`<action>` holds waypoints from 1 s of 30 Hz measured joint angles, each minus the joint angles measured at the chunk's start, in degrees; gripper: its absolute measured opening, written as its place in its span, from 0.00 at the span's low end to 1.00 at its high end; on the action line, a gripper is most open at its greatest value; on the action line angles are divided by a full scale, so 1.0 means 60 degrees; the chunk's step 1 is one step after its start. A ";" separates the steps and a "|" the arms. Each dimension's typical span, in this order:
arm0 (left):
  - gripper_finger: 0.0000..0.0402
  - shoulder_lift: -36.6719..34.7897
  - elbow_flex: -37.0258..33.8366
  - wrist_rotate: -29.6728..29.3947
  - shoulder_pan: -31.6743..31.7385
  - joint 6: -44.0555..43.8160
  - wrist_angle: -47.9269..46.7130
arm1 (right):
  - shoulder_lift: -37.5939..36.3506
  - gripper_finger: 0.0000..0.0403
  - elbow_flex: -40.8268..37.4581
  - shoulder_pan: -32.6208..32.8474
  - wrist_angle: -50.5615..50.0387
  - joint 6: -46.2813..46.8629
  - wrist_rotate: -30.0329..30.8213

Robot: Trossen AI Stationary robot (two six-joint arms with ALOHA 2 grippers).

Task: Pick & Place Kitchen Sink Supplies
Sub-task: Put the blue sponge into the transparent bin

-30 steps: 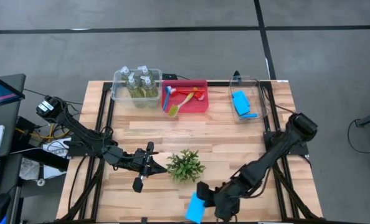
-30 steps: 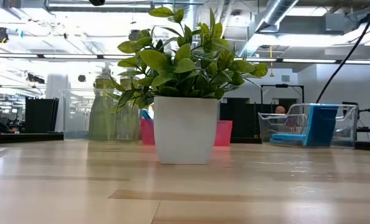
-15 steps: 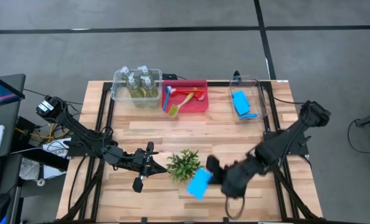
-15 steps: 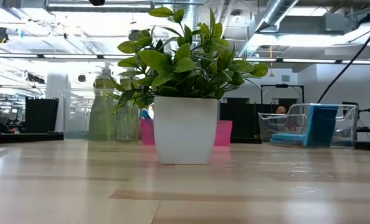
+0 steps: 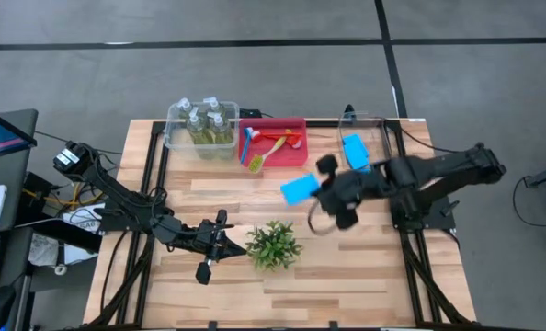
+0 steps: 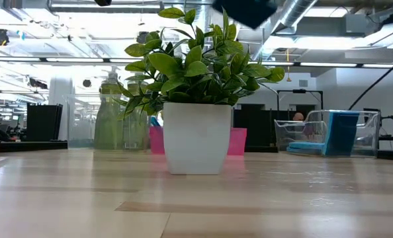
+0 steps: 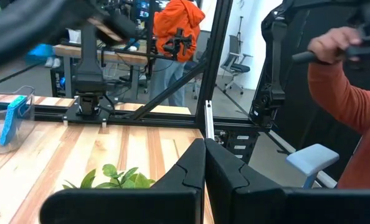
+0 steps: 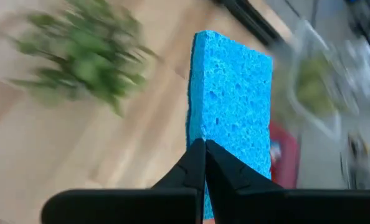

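My right gripper [image 5: 313, 190] is shut on a light-blue sponge [image 5: 297, 189] and hangs in the air over the table's middle, between the green plant [image 5: 273, 244] and the red bin [image 5: 275, 142]. Red, blue and yellow brushes [image 5: 266, 147] lie in that red bin. The bottles [image 5: 203, 123] stand in a clear bin at the far left. More blue sponges [image 5: 356, 154] rest in the clear bin [image 5: 363, 147] at the far right. My left gripper [image 5: 220, 241] is shut and waits high, just left of the plant. My right gripper pinches the light-blue sponge between its two fingers at one short end [image 8: 200, 134]. The fingers lie along the sponge, which stands on edge and reaches out beyond the fingertips [image 8: 197, 155]. It is lifted clear of the table.
The plant in its white pot [image 6: 196, 135] stands in the near middle of the table. The three bins line the far edge. Bare wood lies between the plant and the bins. A person's orange-red sleeve [image 7: 344, 87] shows beyond the table's right side.
My right gripper, still shut on the sponge, has swung from the table's near edge up and toward the far edge, passing right of the plant to a spot in front of the bins. The sponge has travelled with it, clear of the table.
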 joint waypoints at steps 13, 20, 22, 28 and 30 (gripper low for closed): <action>0.01 0.0000 0.0000 0.0000 0.0002 -0.0004 0.0000 | -0.0324 0.00 -0.0136 -0.4608 -0.1603 0.1771 0.0268; 0.01 0.0000 0.0000 0.0000 -0.0002 -0.0004 -0.0001 | -0.0324 0.00 -0.0850 -0.6920 -0.1741 0.2687 0.0506; 0.01 0.0000 0.0000 0.0000 0.0002 -0.0004 -0.0006 | -0.0324 0.00 -0.1172 -0.7473 -0.1760 0.2850 0.0499; 0.01 -0.0004 0.0000 0.0000 0.0001 -0.0004 -0.0018 | -0.0313 0.00 -0.2291 -0.8802 -0.1754 0.3046 0.0492; 0.01 -0.0004 0.0000 0.0000 0.0000 -0.0004 -0.0020 | -0.0313 0.00 -0.2672 -0.9032 -0.1752 0.3089 0.0487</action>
